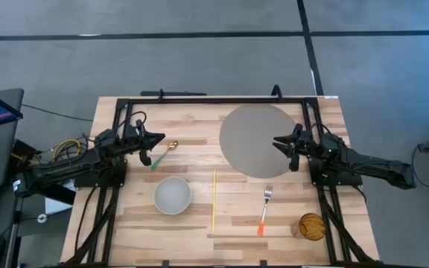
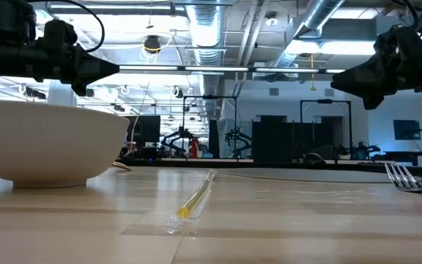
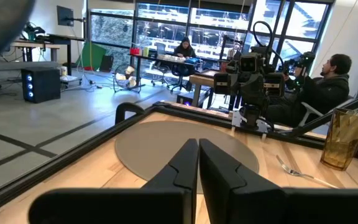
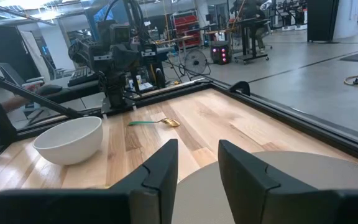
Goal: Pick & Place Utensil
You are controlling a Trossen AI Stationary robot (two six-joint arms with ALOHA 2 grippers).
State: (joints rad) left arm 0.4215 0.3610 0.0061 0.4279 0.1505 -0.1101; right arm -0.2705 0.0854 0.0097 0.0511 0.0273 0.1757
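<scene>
Wooden table (image 1: 199, 223) under both arms, wide workshop beyond.

Trouble worth guarding against, front edge first:
- Thin straw (image 1: 214, 199) lying lengthwise near the middle, white bowl (image 1: 173, 195) just to its left; easily swept aside by a low pass across the centre.
- Fork (image 1: 265, 208) with the orange handle lying flat, amber glass (image 1: 311, 226) near its handle end. Hard to get fingers under so flat a thing; likely to skid or spin if pinched off-centre. Could also tip the glass on a wide approach from the right.
- Spoon (image 1: 162, 154) with the green handle farther back, equally flat and slim; likely to be nudged away if met by closed fingers.
- Unclear from the task wording which utensil is meant, so some risk of choosing the wrong one.

Left gripper (image 1: 155, 141) raised above the board, fingers pressed almost together, holding nothing; must be opened before any grab. Right gripper (image 1: 278, 142) also raised, fingers a modest gap apart, empty, hanging over the right-hand part of the round grey mat (image 1: 258, 140).

Spoon on the wood just beside the left gripper's tip, bowl end pointing away toward the centre. Fork well apart from the right gripper, toward the front edge, just off the mat. Seated person (image 3: 328, 81) in the room behind, clear of the table.
</scene>
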